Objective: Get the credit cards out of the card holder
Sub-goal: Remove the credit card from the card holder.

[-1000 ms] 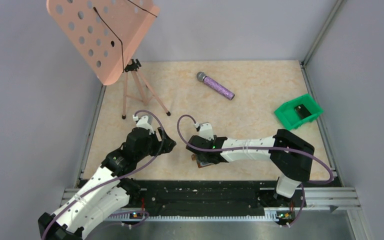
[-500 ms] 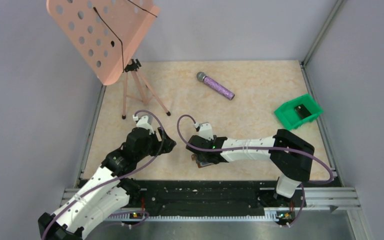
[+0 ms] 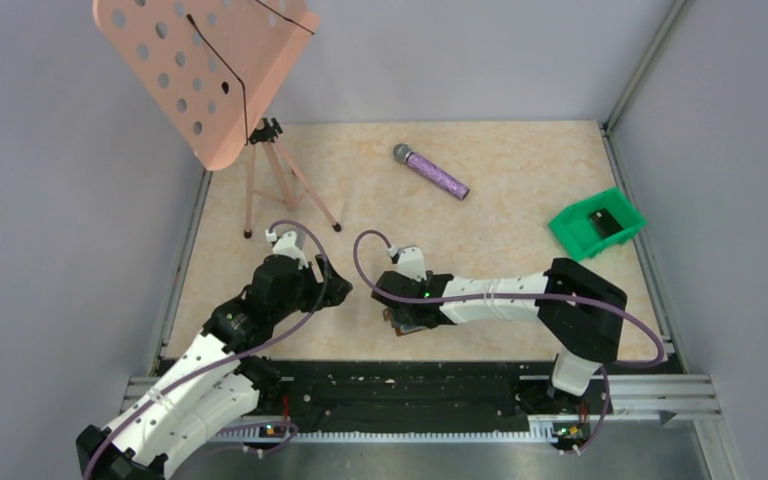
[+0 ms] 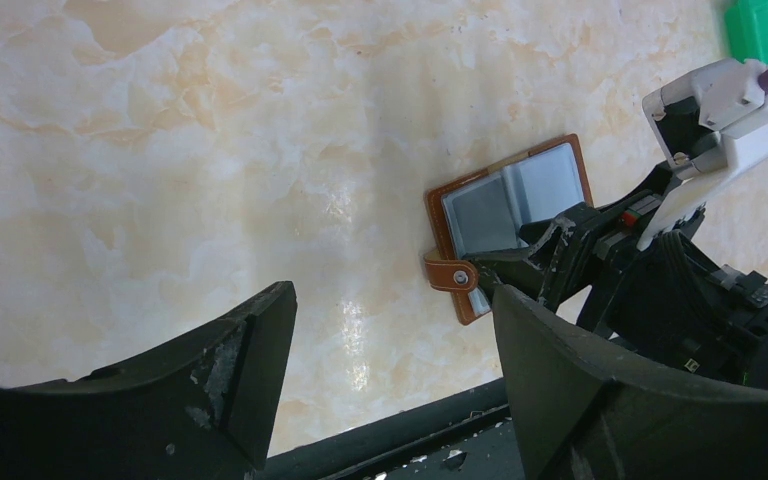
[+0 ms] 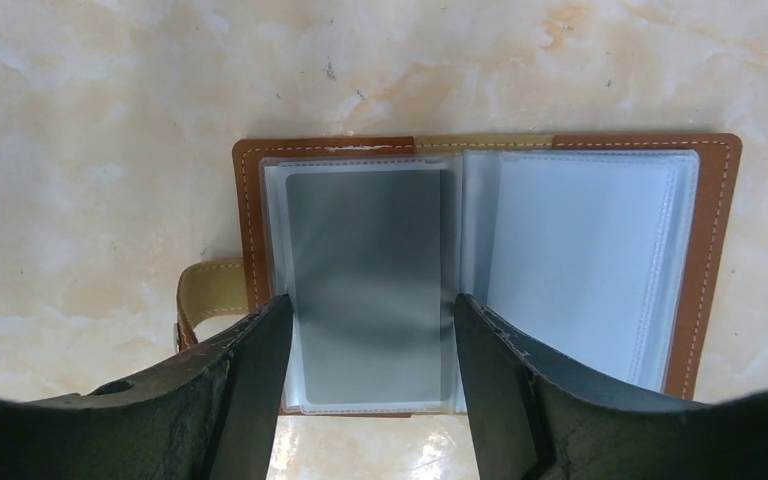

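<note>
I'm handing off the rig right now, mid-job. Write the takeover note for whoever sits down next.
Left gripper: open, empty, hovering over the table beside the brown leather bi-fold card holder.
Right gripper: open, straddling the grey card in its clear sleeve, nothing gripped.
Holder: lying open flat near the table's front edge.
Done: holder opened.
Left: pull out the grey card.

The counter (image 4: 160,150) looks like polished beige marble with a soft sheen. The card holder (image 5: 250,230) is smooth brown leather with pale stitching. Its sleeves (image 5: 580,260) are clear, glossy plastic over a matt grey card (image 5: 365,280). The right claw (image 5: 370,310) has matt black fingers (image 5: 240,390), scuffed and rough.
</note>
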Motion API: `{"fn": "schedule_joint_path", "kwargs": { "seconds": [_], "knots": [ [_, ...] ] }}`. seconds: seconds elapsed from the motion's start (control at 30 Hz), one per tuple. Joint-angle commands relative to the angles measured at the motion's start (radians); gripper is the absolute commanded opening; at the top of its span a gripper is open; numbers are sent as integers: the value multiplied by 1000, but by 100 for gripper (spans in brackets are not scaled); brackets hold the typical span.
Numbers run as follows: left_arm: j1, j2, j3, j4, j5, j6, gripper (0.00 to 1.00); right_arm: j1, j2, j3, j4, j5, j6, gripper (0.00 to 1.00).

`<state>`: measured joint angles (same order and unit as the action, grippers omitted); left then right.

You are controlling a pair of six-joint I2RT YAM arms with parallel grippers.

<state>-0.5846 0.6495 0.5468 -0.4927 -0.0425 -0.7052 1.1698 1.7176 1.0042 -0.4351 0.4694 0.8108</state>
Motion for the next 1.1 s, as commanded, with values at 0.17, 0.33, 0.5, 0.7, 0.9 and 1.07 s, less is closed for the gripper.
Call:
{"fn": "schedule_joint_path", "kwargs": {
  "seconds": [0.17,0.33,0.5,0.7,0.9,1.07],
  "knots": [
    [1,-25,-2,15,-7,1,78,17,19,38,-11,-34,-15,61],
    [2,-33,-4,7,-5,-2,78,17,48,44,-27,-41,-18,62],
    [2,-47,-8,-2,-8,-2,78,17,72,41,-26,-55,-11,64],
    [2,-47,-9,2,-5,-7,78,17,34,32,-26,-33,1,56],
    [2,-36,-6,9,-2,-9,77,17,-34,13,0,-21,7,52],
    [1,-28,-7,15,0,-10,77,17,-84,-7,22,-13,14,51]
  ]
}}
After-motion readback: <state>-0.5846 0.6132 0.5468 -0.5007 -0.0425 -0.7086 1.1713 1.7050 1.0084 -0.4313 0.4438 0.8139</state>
